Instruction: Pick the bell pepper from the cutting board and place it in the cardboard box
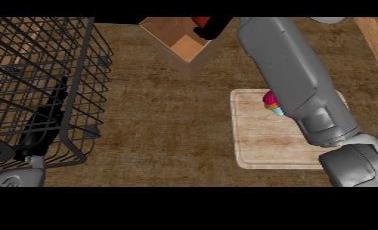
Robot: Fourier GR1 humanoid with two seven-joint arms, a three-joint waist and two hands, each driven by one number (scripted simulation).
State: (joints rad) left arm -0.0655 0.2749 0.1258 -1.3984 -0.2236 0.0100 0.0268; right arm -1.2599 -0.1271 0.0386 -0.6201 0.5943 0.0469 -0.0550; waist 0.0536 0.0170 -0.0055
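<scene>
The red bell pepper [199, 21] shows at the top edge, above the far right corner of the open cardboard box [177, 49]. My right hand [211, 28] is curled round the pepper and hides most of it. The right forearm runs from the lower right corner over the wooden cutting board [258, 139] up to the box. My left hand [44, 116] shows dark at the far left, seen through the wire basket, fingers straight and pointing up.
A black wire basket [74, 74] fills the left side of the counter. A small pink, orange and cyan object [273, 104] lies on the cutting board's far edge, partly hidden by the right forearm.
</scene>
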